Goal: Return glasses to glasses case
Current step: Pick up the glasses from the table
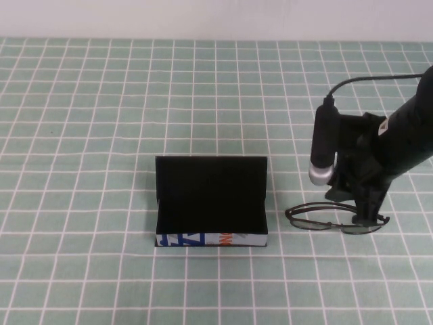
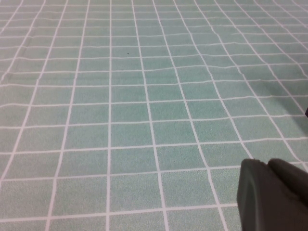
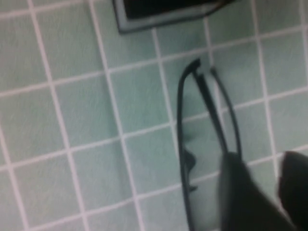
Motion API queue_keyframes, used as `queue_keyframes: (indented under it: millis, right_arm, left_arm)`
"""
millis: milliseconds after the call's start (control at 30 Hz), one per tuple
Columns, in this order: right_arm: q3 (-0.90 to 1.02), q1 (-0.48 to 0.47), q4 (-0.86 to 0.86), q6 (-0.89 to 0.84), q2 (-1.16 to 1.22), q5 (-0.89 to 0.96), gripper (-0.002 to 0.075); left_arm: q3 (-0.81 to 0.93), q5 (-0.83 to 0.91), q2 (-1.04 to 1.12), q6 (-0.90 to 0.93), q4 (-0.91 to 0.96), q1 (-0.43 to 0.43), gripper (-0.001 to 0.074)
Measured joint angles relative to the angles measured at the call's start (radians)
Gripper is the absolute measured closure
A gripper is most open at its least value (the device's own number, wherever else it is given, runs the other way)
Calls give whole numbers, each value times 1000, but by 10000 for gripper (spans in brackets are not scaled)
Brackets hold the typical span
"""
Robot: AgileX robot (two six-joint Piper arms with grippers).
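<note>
Your right gripper point(image 1: 366, 218) is standing with its jaws a little apart, both dark fingers still above the glasses; the fingers are not pressing on the frame. The gripper is reaching down over the right end of the glasses, on the right side of the table.

Your left gripper point(image 2: 274, 197) is showing only as a dark fingertip at the edge of the left wrist view, hanging over bare cloth, and its jaws are closed.

The glasses are lying folded on the green checked tablecloth point(image 1: 88, 135), just to the right of the glasses case point(image 1: 211, 203) and not touching it. They are outside the case.

The glasses case is sitting near the middle of the table with its flat lid standing upright at the back, showing a black interior. Its front wall is facing you, white with blue and orange print. The print is looking like lettering or a pattern, but no word or brand can be read.
</note>
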Motion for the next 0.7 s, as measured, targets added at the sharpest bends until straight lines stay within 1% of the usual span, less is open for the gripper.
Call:
queue_keyframes:
  millis: [100, 167, 200, 233, 267, 333, 400, 467, 633, 700]
  right_arm:
    - [0, 14, 13, -7, 0, -28, 412]
    - [0, 31, 20, -7, 7, -49, 240]
    - [0, 41, 24, -8, 9, -55, 168]
    - [0, 50, 27, -8, 16, -60, 120]
    - [0, 59, 27, -8, 21, -62, 90]
    - [0, 69, 29, -4, 38, -62, 64]
    - [0, 73, 17, -2, 51, -57, 57]
    - [0, 74, -31, 19, 64, -51, 54]
    - [0, 74, -185, 134, 85, -48, 51]
    - [0, 74, -216, 158, 92, -50, 51]
  left_arm:
    - [0, 0, 0, 0, 0, 0, 737]
    - [0, 0, 0, 0, 0, 0, 737]
    - [0, 0, 0, 0, 0, 0, 737]
    - [0, 0, 0, 0, 0, 0, 737]
    - [0, 0, 0, 0, 0, 0, 737]
    - [0, 0, 0, 0, 0, 0, 737]
    - [0, 0, 0, 0, 0, 0, 737]
    - [0, 0, 0, 0, 0, 0, 737]
    - [0, 0, 0, 0, 0, 0, 737]
    - [0, 0, 0, 0, 0, 0, 737]
